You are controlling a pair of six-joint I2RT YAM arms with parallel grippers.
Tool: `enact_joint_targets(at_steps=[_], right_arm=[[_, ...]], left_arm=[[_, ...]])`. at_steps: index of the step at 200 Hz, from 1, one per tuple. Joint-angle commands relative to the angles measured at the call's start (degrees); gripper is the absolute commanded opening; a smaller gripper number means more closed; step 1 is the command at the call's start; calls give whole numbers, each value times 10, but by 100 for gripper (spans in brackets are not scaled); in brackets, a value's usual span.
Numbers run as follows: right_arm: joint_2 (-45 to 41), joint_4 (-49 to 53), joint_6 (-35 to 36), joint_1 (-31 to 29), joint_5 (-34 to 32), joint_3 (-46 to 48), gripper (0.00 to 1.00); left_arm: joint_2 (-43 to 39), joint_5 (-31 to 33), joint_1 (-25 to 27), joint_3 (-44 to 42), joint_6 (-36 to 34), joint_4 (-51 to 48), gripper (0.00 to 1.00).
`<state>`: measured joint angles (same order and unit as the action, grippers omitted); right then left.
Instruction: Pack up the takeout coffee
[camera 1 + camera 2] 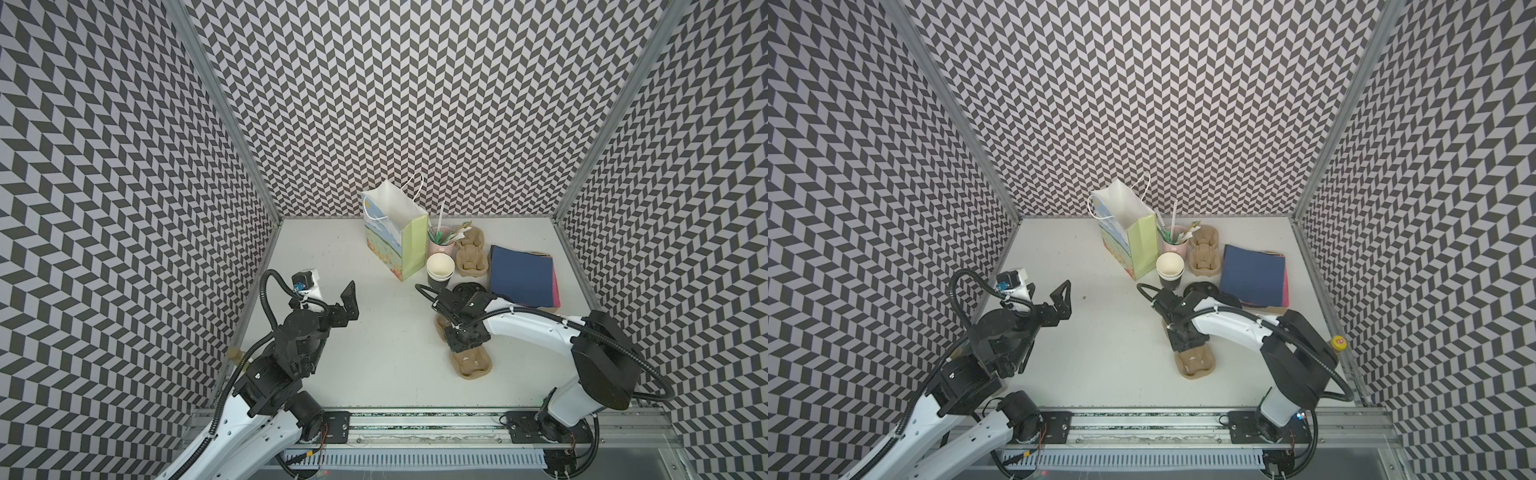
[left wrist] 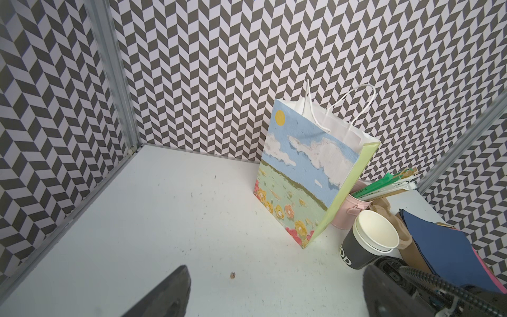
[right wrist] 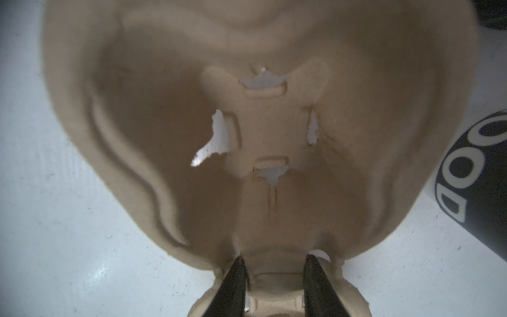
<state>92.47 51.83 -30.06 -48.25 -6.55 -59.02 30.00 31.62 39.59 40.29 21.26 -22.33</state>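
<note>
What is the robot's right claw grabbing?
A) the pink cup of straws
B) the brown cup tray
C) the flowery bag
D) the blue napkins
B: in the right wrist view, the right gripper is shut on the middle ridge of the brown cup tray, one finger on each side.

1. Left arm (image 1: 291, 332) is sitting bent on its own side, with the wrist angling forward and up.
2. Left gripper (image 1: 1047, 295) is gaping wide, nothing in it.
3. Right arm (image 1: 532, 328) is arching inward, with the wrist pointing straight down.
4. Right gripper (image 3: 275, 274) is pinching the pulp carrier (image 3: 274, 123) at its middle ridge, jaws narrow.
</note>
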Motion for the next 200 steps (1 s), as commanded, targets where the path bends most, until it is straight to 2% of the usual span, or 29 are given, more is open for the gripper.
enact_joint_targets(at_steps=[1, 56, 96, 200], right_arm=[[-17, 4, -8, -3, -2, -1, 30], [-35, 19, -16, -6, -17, -15, 29], [-39, 15, -22, -10, -15, -12, 33], [-42, 9, -35, -12, -15, -12, 31]], left_arm=[[-5, -1, -4, -5, -3, 11, 98], [-3, -2, -5, -5, -4, 11, 98], [-4, -2, -5, -6, -5, 11, 98], [-5, -3, -5, -6, -4, 11, 98]])
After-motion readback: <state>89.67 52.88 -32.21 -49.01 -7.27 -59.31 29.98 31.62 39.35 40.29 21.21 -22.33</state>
